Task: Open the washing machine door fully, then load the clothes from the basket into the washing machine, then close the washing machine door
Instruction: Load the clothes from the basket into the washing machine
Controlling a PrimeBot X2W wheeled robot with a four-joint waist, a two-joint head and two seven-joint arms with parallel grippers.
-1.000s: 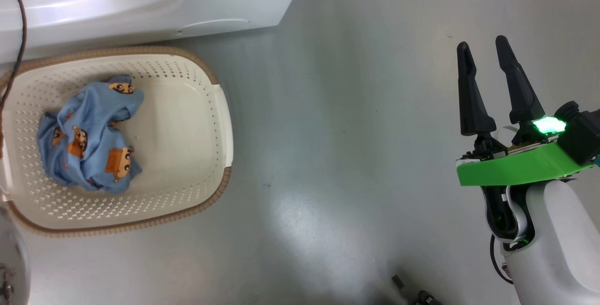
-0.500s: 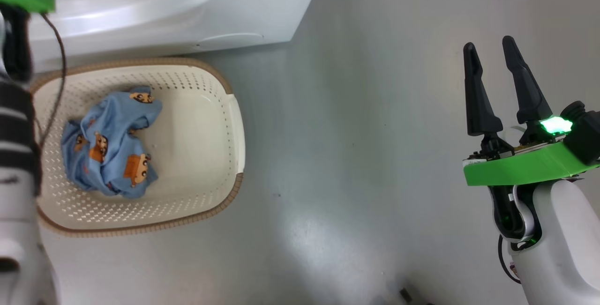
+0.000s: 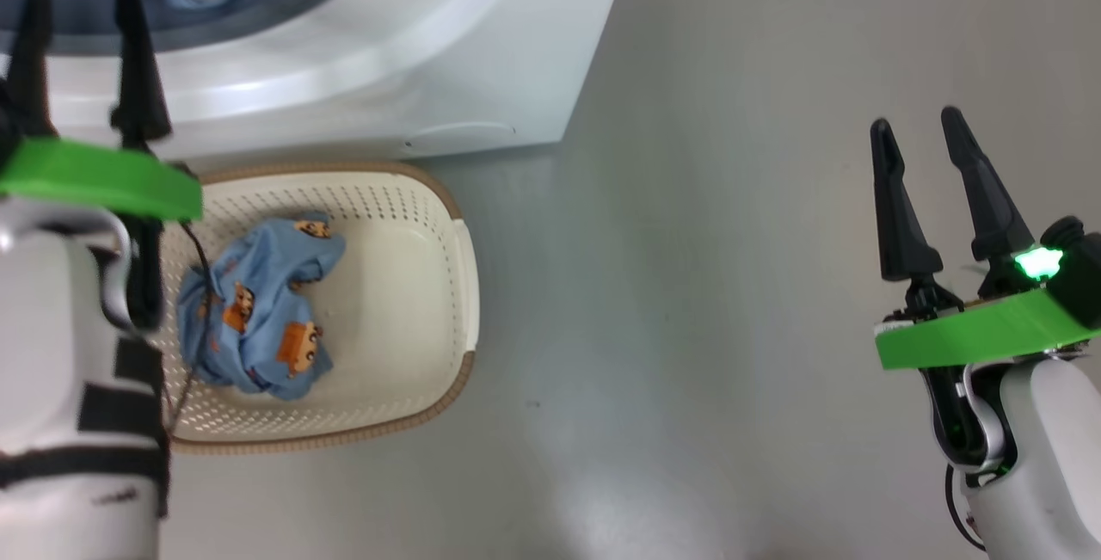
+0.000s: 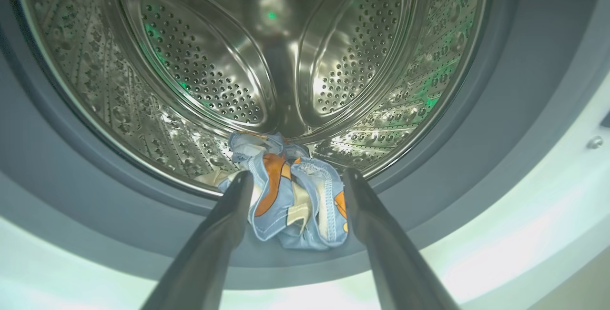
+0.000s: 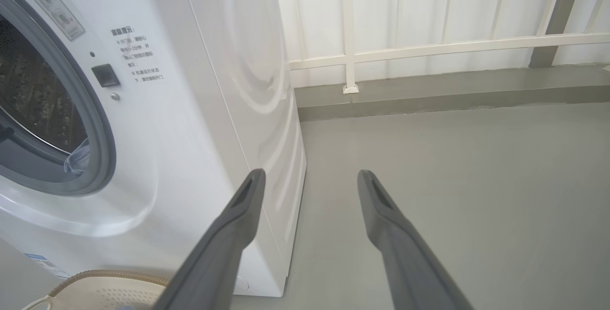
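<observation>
The white washing machine (image 3: 413,52) fills the upper left of the head view, its opening uncovered. Its door is out of view. A light-blue printed garment (image 4: 295,210) lies on the grey gasket (image 4: 119,195) at the mouth of the steel drum (image 4: 200,67). My left gripper (image 4: 298,175) is open just in front of it, fingers either side and not pinching it. More of the clothes (image 3: 258,328) lie crumpled in the cream basket (image 3: 460,285) on the floor below the machine. My right gripper (image 3: 914,120) hangs open and empty over bare floor, far right.
The grey floor (image 3: 688,285) stretches right of the basket and machine. In the right wrist view a white railed wall (image 5: 429,24) with a low grey kerb stands behind the machine's side. My left forearm (image 3: 69,371) overlaps the basket's left end.
The head camera has shifted, so basket and machine sit lower and further right. My left arm has come into view, with its gripper now at the drum opening. The right gripper stays open.
</observation>
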